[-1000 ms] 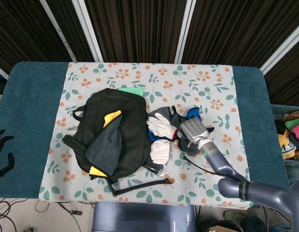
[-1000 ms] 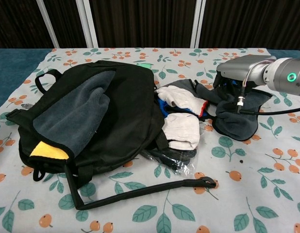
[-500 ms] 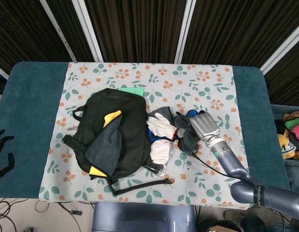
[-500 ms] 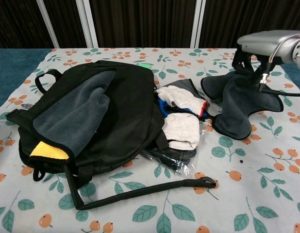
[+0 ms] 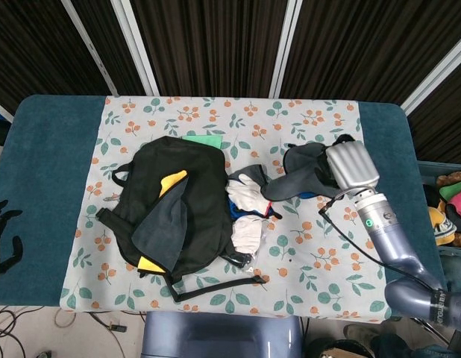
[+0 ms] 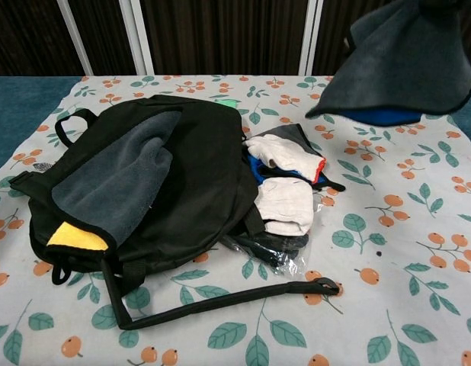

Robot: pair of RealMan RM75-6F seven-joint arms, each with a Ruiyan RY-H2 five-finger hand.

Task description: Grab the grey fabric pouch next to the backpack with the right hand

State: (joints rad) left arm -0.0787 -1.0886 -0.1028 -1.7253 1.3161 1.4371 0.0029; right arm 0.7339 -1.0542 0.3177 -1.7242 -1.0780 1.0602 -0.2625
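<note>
The soft grey fabric pouch with a blue lining (image 5: 301,176) hangs in the air from my right hand (image 5: 351,168), clear of the tabletop and up to the right of the pile it came from. A second ago it lay slumped on the cloth beside the gloves with my hand pressing into it; half a second ago it was half raised, its lower edge dragging. Now the chest camera shows it high at the top right (image 6: 403,65), sagging like a cap with the blue showing underneath. My fingers are hidden behind the metal back of the hand, so I cannot see the pinch itself, but the pouch's weight plainly hangs from them, so I judge them clamped on its upper edge. The grab looks done; what remains is only to keep it steady.

The black fabric backpack with grey and yellow flaps (image 5: 173,209) lies where it was, with the white work gloves (image 5: 248,195) just beside it. My left hand (image 5: 2,233) hangs off the left edge, fingers spread and holding nothing.

The tabletop carries a white cloth printed with orange fruit and green leaves (image 5: 320,127) over teal padding (image 5: 44,164), with dark slatted panels (image 5: 208,45) behind.
</note>
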